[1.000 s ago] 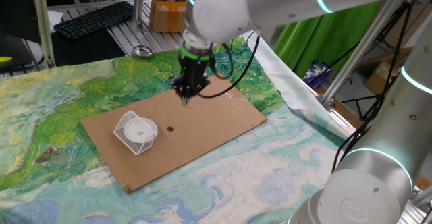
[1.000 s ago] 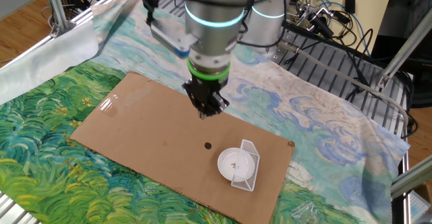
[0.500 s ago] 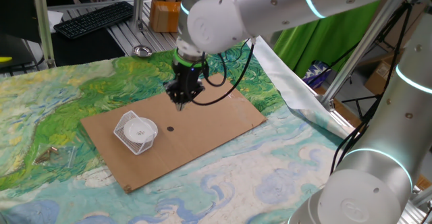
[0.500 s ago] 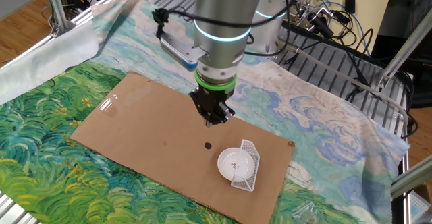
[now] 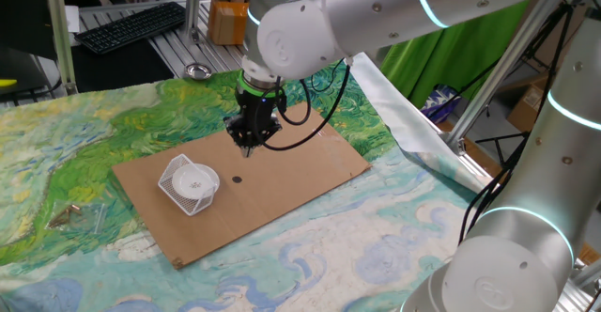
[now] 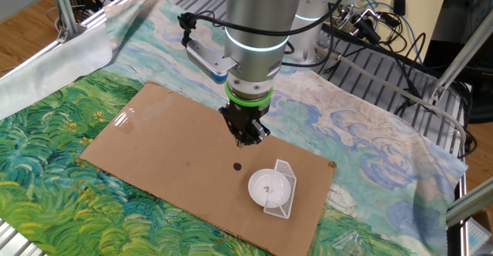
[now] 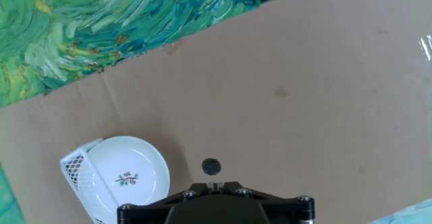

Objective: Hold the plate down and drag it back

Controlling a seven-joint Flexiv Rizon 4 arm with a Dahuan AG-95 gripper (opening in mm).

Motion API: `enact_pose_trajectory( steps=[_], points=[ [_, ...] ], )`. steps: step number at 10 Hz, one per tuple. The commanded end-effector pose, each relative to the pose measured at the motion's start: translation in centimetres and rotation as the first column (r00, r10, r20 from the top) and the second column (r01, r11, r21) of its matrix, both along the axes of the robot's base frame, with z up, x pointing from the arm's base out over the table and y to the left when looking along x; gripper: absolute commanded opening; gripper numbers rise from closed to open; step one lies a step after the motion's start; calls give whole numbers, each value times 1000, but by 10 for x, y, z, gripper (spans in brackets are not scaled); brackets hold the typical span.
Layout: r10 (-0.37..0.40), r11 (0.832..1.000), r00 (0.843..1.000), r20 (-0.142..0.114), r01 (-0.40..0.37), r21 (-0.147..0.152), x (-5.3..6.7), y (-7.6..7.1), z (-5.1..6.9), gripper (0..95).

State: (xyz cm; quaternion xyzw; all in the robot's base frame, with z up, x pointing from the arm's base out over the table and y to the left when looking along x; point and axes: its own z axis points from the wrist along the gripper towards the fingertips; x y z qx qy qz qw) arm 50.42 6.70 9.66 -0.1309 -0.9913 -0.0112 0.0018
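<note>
The plate is a small round white dish with a tiny dark sprig at its centre. It rests on a white wire mesh basket lying on the brown cardboard sheet. My gripper hangs shut and empty above the cardboard, apart from the plate, nearly over a small dark disc.
A painted green and blue cloth covers the table under the cardboard. A small shiny metal bowl and a keyboard sit at the back. Crumpled clear plastic lies beside the cardboard. Cables run behind the arm.
The shut gripper has travelled over the cardboard toward the dark disc and the plate. The plate and basket have stayed put.
</note>
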Motion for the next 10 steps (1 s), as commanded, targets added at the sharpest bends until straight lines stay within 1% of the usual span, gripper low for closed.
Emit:
enact_pose_trajectory(
  steps=[1, 3, 6, 8, 10],
  points=[
    [-16, 1000, 1000, -7, 16, 0, -1, 1, 1, 0],
    [-55, 998, 998, -13, 55, -2, -2, 5, 3, 0],
    [-79, 997, 997, -19, 79, -1, -2, 6, 4, 0],
    [-85, 996, 996, -19, 85, -2, -2, 6, 3, 0],
    [-71, 997, 997, -19, 71, 2, -3, 6, 2, 0]
  ],
)
